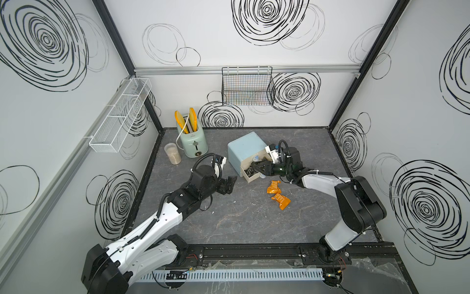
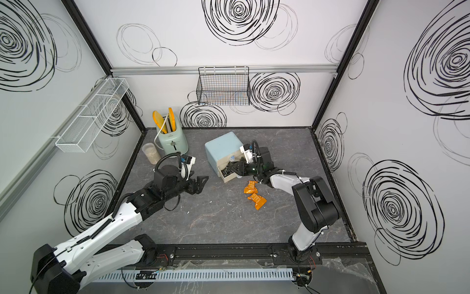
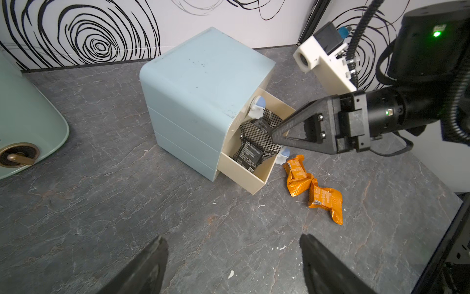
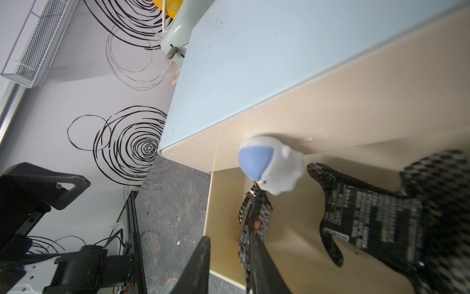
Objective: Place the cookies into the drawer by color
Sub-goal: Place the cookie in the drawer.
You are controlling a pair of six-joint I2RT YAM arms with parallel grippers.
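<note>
1. We count two arms. The left arm [image 1: 157,221] reaches toward the chest's left side, and the right arm [image 1: 356,201] reaches in from its right.
2. One pale blue chest [image 1: 245,150] stands on the grey table [image 1: 229,224]. It has two drawers, and only the bottom drawer [image 3: 244,178] is pulled out.
3. There are two baskets on the walls behind the chest, a white mesh basket [image 1: 119,117] and a black wire basket [image 1: 248,86].
4. One green toaster [image 1: 193,142] sits left of the chest and behind it, with two bread slices [image 1: 180,121] standing in its slots.
5. One jar [image 1: 173,154] stands just beside the toaster, on the side away from the chest.
6. The left gripper [image 3: 230,239] hovers left of the chest, well apart from it. Its fingers are spread wide with nothing between them.
7. The right gripper [image 4: 231,241] dips into the bottom drawer and takes up much of its opening. We see its fingers [image 4: 195,267] slightly parted, with a gap between them. One black packet stands on edge against one finger.
8. Two orange packets [image 1: 274,187] lie touching each other on the table, just in front of the open drawer.
9. We count at least two black packets [image 3: 248,155] inside the bottom drawer. We cannot tell the exact number.
10. Two bluish knobs [image 3: 256,108] show on the chest's front.
</note>
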